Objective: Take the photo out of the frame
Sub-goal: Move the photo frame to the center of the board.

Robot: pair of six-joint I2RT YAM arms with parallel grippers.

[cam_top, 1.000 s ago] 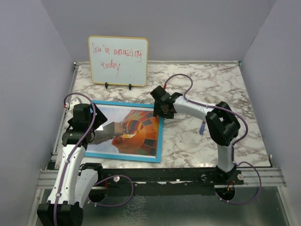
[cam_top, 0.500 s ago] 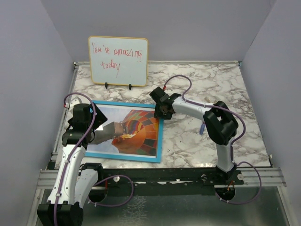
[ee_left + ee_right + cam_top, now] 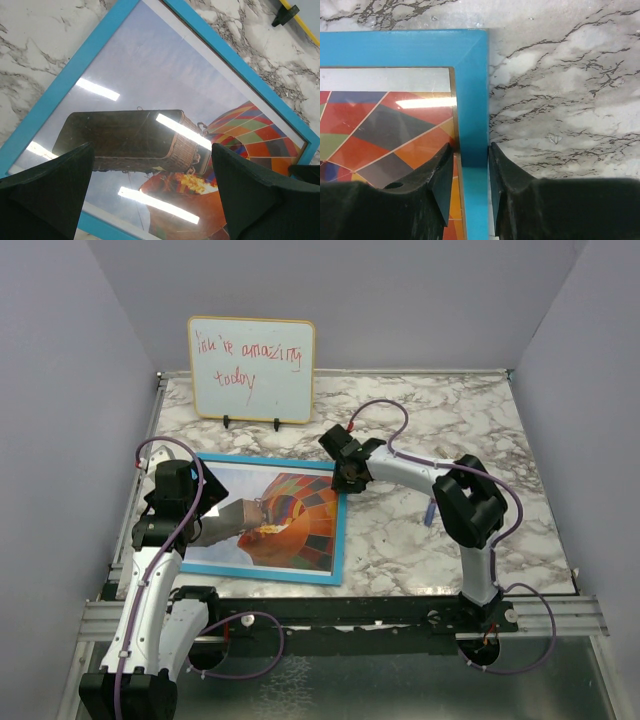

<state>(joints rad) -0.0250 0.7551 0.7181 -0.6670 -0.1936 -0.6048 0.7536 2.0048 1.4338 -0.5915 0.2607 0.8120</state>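
Observation:
The frame (image 3: 270,461) lies flat at the table's left, its blue rim up, with the balloon photo (image 3: 300,525) inside under shiny glass. At the frame's far right corner my right gripper (image 3: 345,478) pinches the rim. In the right wrist view the gripper (image 3: 471,160) has one finger on the photo (image 3: 385,125) side and the other on the marble side, both touching the blue rim of the frame (image 3: 470,75). My left gripper (image 3: 205,508) hovers over the frame's left part. It stands wide open (image 3: 152,192) above the photo (image 3: 165,75), holding nothing.
A small whiteboard (image 3: 250,370) with red handwriting stands on two black feet at the back left, just beyond the frame. The marble table (image 3: 450,420) is walled by grey panels at the left, back and right.
The right gripper's jaws have closed in on the frame's rim, and the arm has hardly moved. The left arm and the frame have not moved.

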